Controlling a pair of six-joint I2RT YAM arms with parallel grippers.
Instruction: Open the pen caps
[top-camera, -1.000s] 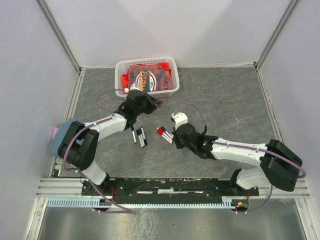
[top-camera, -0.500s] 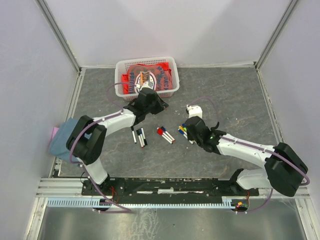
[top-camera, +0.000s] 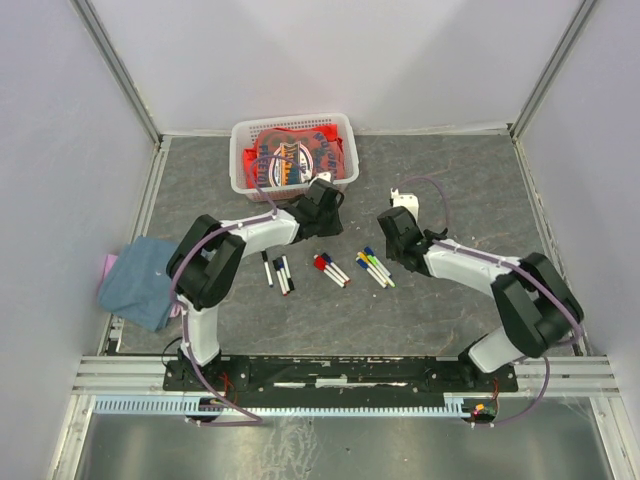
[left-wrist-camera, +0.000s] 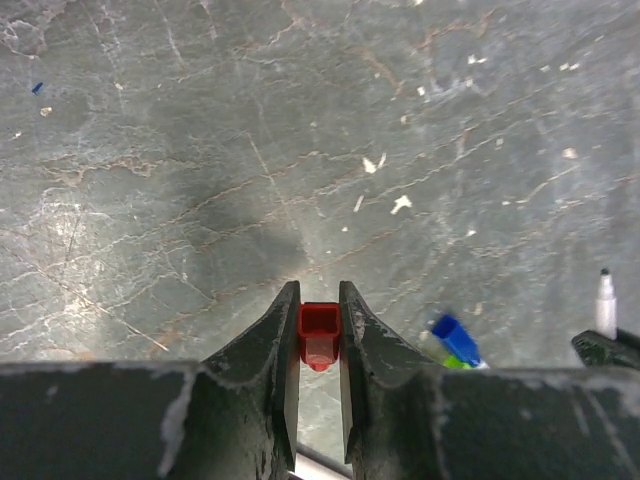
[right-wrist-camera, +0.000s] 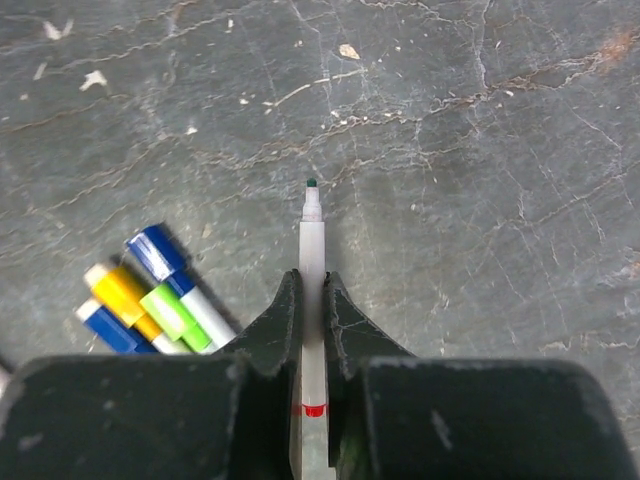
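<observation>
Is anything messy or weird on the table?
One pen is bare: the right gripper pinches it with its tip uncovered, while the left gripper pinches a lone red cap. A blue cloth lies crumpled at the far left.

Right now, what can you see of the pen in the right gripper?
The pen is a thin marker with a white, plastic-looking barrel. It is uncapped and ends in a small dark green tip. A red band rings the barrel low down. It sits lengthwise in the right gripper, touched on both sides, with its tip pointing away from the wrist camera.
</observation>
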